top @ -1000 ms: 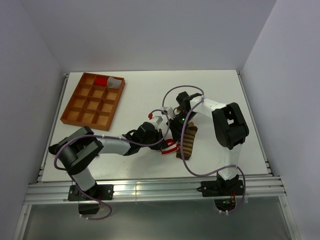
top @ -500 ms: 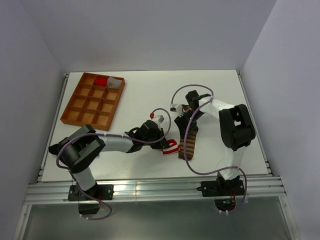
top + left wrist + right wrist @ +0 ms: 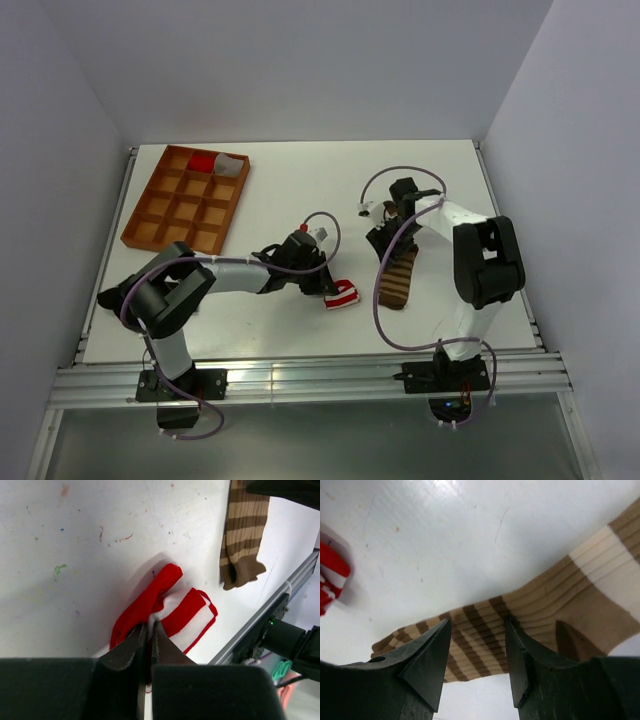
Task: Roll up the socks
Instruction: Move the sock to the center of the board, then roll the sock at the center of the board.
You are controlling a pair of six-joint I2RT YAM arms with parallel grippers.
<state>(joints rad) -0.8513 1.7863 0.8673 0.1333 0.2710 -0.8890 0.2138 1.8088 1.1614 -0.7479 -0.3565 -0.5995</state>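
Note:
The red-and-white sock [image 3: 343, 294] lies bunched near the table's front, and my left gripper [image 3: 324, 283] is shut on a fold of it. In the left wrist view the left gripper [image 3: 148, 625] pinches white and red cloth of that sock [image 3: 187, 614] between closed tips. The dark-brown-and-tan sock [image 3: 397, 281] lies flat to the right, apart from the red one, also seen as the brown sock [image 3: 243, 530]. My right gripper [image 3: 389, 241] stands part open over its middle. In the right wrist view the right gripper [image 3: 478, 625] straddles the brown sock [image 3: 545, 605], with striped cloth between the tips.
An orange-brown compartment tray [image 3: 152, 205] sits at the back left, with a red roll and a grey one in two far cells. The metal rail [image 3: 310, 378] runs along the front edge. Both arms' cables loop above the socks.
The right arm has swung to the right, and the brown sock now lies further right, separated from the red one. The left gripper has kept its hold and shifted little.

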